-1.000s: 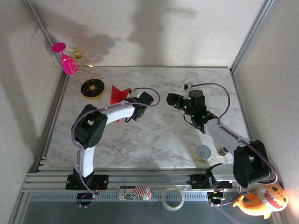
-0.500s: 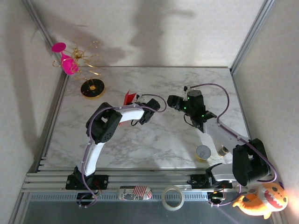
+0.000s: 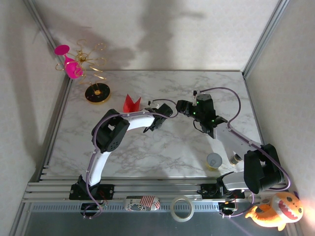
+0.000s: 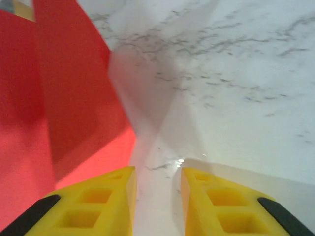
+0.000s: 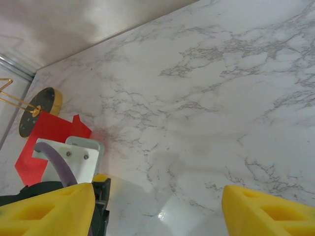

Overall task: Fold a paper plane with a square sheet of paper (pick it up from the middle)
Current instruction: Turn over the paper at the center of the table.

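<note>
While red paper (image 4: 59,98) sits just beside slightly parted left tool (image 4: 157,173), right tool (image 5: 157,196) gapes wide

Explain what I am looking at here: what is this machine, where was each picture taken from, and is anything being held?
These are two robot arms bolted at the near edge of a marble table. The overhead picture looks down from behind them, with the left arm on the left and the right arm on the right. The other two pictures come from a camera on each wrist; the yellow blocks at the bottom are that claw's own fingers. On the table are a creased red paper, a gold wire stand with a pink wine glass, and a small cup. The left claw is slightly open, the paper beside it, not between its fingers. The right claw is wide open and empty.
</note>
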